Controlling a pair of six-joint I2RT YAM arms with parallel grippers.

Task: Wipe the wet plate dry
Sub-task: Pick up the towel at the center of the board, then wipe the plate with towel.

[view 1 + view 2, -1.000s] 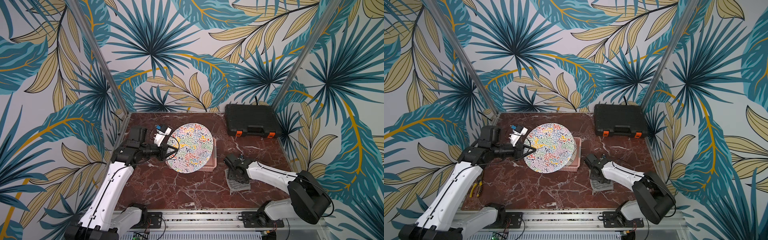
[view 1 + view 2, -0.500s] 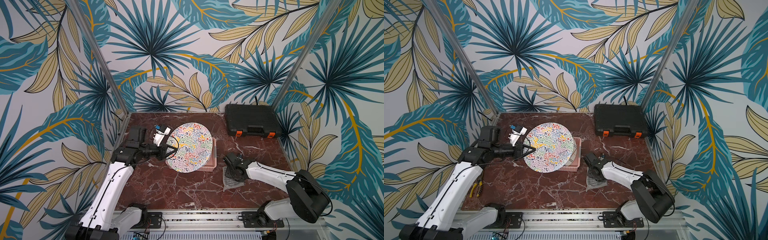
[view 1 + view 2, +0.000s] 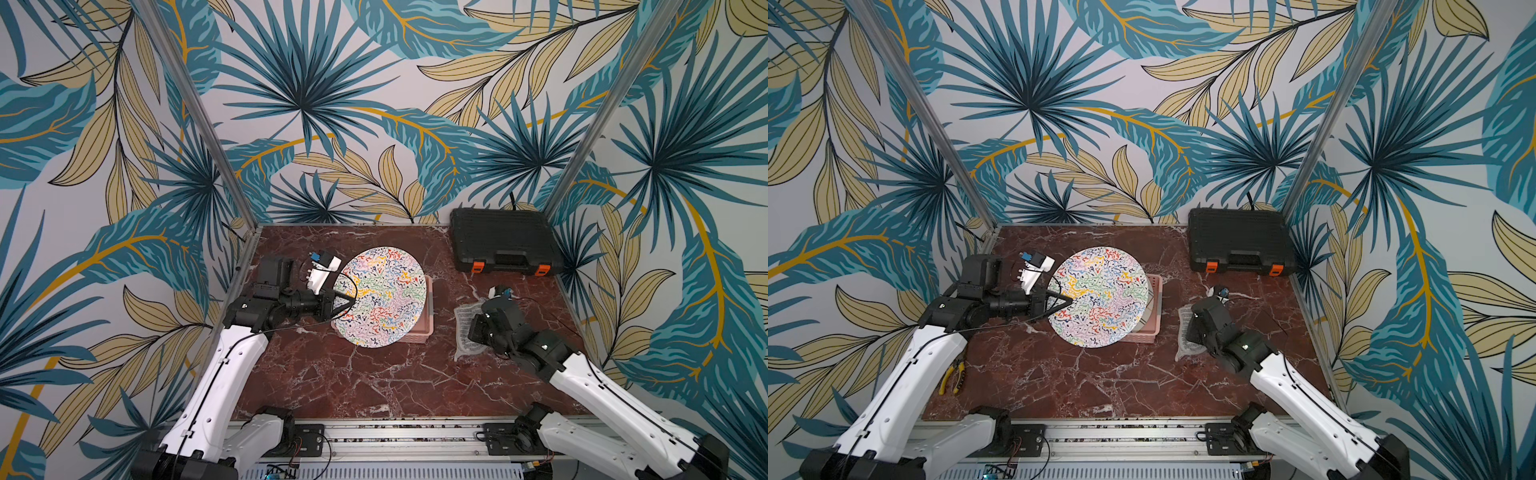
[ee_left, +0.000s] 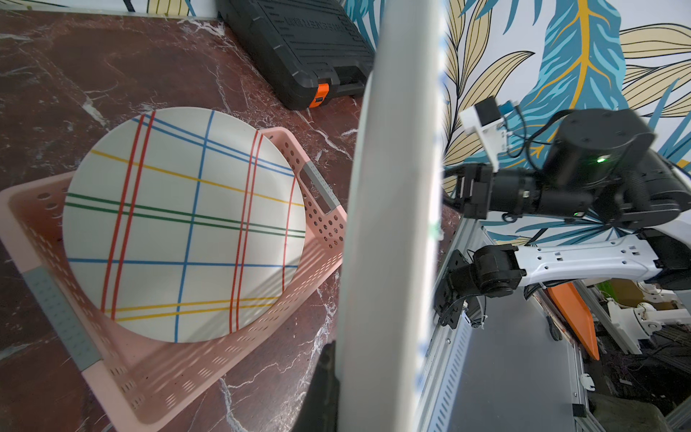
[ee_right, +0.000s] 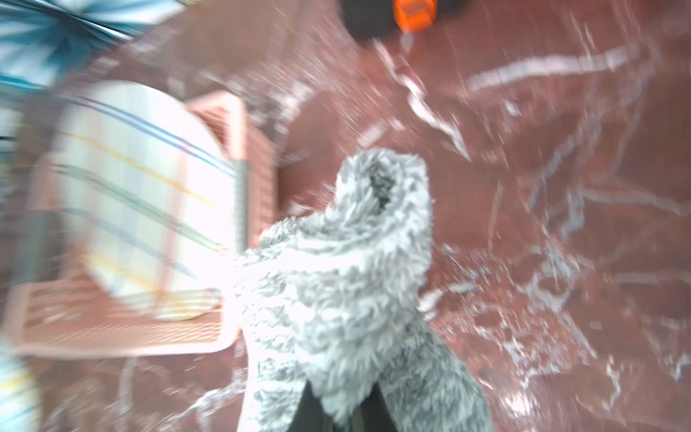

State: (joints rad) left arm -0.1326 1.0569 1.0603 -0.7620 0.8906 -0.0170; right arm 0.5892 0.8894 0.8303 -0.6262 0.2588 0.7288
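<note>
Two grips closed: left gripper [image 3: 349,300] pinches plate [image 3: 384,303] at its rim, tilted; right gripper [image 5: 336,409] clamps fluffy cloth [image 5: 347,280]. Plate likely stiff, slick when wet, breakable; cloth limp, light.

White-shelled left arm [image 3: 220,374] and right arm [image 3: 602,392], black joints [image 3: 266,309], thin black cable [image 3: 291,328], white wrist camera [image 3: 322,272], blue connector [image 3: 318,256]
</note>
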